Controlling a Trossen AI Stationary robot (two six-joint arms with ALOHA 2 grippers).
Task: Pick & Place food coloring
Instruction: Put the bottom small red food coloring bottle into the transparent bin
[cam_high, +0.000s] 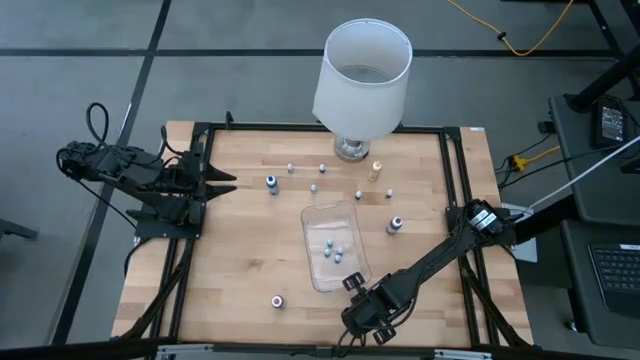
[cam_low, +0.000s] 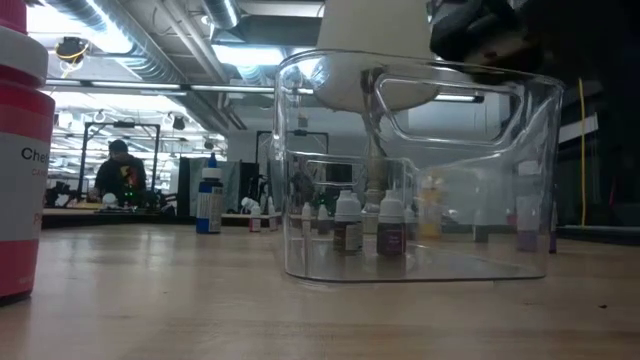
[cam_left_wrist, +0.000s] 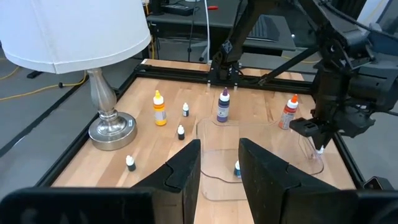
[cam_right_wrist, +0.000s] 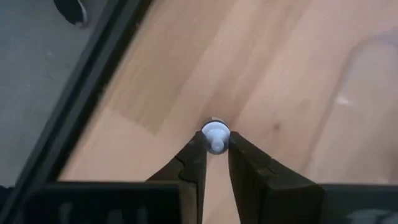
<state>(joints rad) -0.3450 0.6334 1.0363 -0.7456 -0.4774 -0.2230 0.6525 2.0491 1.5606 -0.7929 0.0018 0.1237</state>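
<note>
Four small food coloring bottles (cam_high: 333, 250) lie inside the clear tray (cam_high: 318, 216) at the centre of the high view, and others stand scattered on the wooden table (cam_high: 230, 270) above and beside it. At lower centre, the right gripper (cam_right_wrist: 216, 148) is clamped on a white-capped bottle (cam_right_wrist: 216, 134) just past the tray's lower end. At the left edge, the left gripper (cam_left_wrist: 219, 160) waits, fingers apart.

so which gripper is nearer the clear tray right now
Right. The right gripper sits at the clear tray's near end, shut on a small white-capped bottle. The left gripper waits open at the table's left edge, well away.
</note>
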